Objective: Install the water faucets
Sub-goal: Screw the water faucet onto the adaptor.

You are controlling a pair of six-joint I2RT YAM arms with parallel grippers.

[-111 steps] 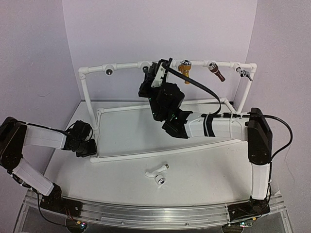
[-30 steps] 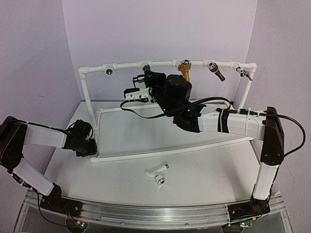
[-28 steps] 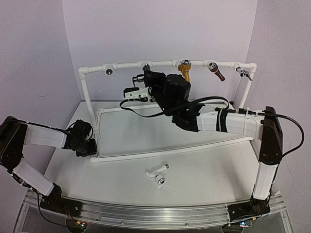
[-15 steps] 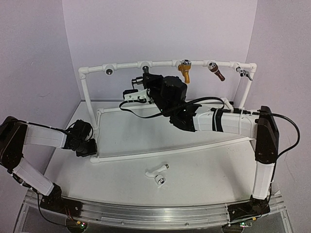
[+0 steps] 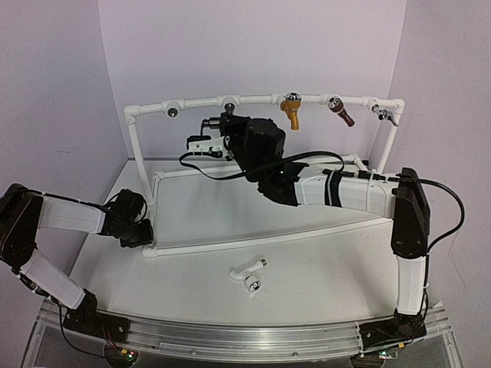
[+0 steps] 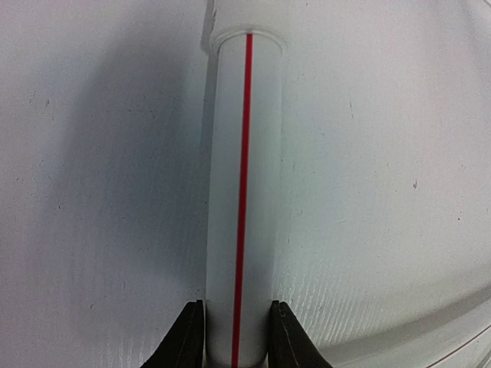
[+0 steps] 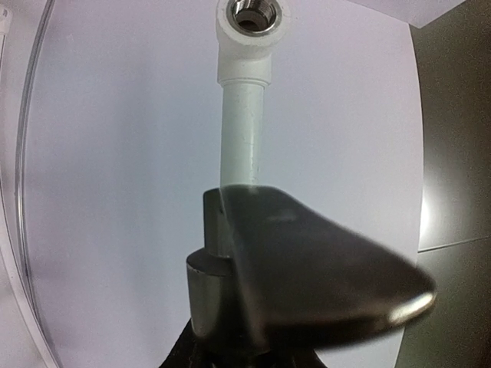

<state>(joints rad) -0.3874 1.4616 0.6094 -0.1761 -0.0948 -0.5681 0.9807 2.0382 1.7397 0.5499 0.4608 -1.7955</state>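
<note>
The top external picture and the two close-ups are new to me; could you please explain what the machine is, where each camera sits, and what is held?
These are two robot arms bolted at the near edge of the table. The wide picture comes from a fixed camera above and behind them; each close-up comes from a camera on one wrist. The left gripper clamps the white pipe frame low on the table. The right gripper holds a metal faucet up near an open threaded socket on the frame's top rail. A white faucet lies loose on the table. A gold tap, a brown tap and a small grey one hang from the rail.
</note>
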